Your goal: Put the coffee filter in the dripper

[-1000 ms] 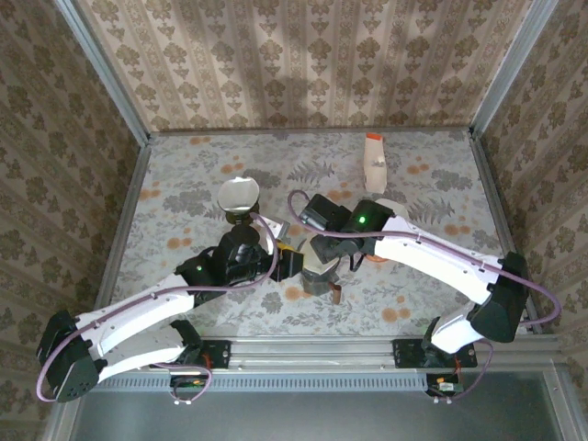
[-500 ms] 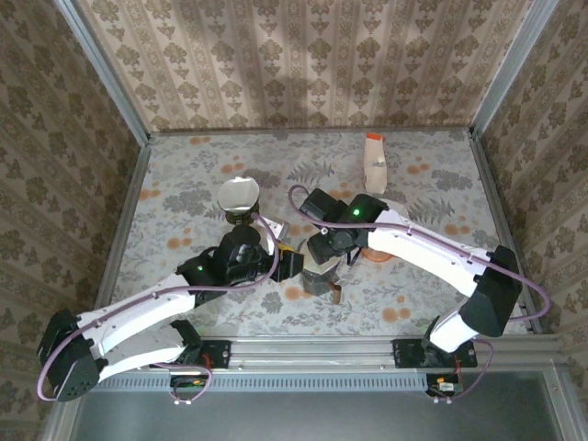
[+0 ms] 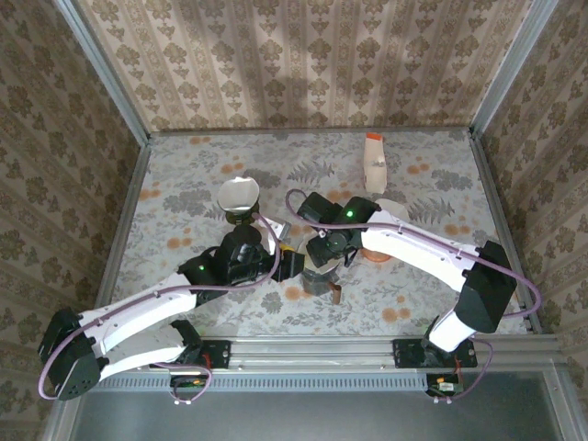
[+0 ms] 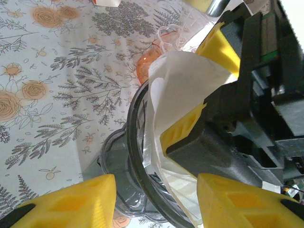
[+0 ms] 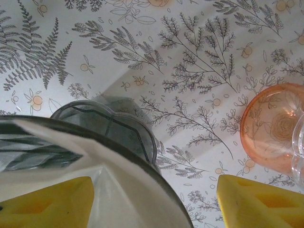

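I'm holding my L claw part open beside the tilted dripper (image 4: 118,161); R claw (image 5: 156,190) to its right is hanging released, filter (image 4: 185,85) lying inside the rim.

Table (image 3: 184,184): flat top under a pale cloth printed with grey ferns and orange flowers, and walled on three sides.
- 1 o'clock: white bottle (image 3: 374,163) with orange cap, well apart from the rest.
- 10 o'clock: pale round disc on a dark base (image 3: 239,195).
- 3 o'clock: white round piece (image 3: 397,206), partly hidden.
- 4 o'clock, near centre: orange glass dish (image 5: 273,128), empty.
- 6 o'clock, just off centre: grey clear dripper (image 3: 317,280), tilted; whether its base rests on the table cannot be told.
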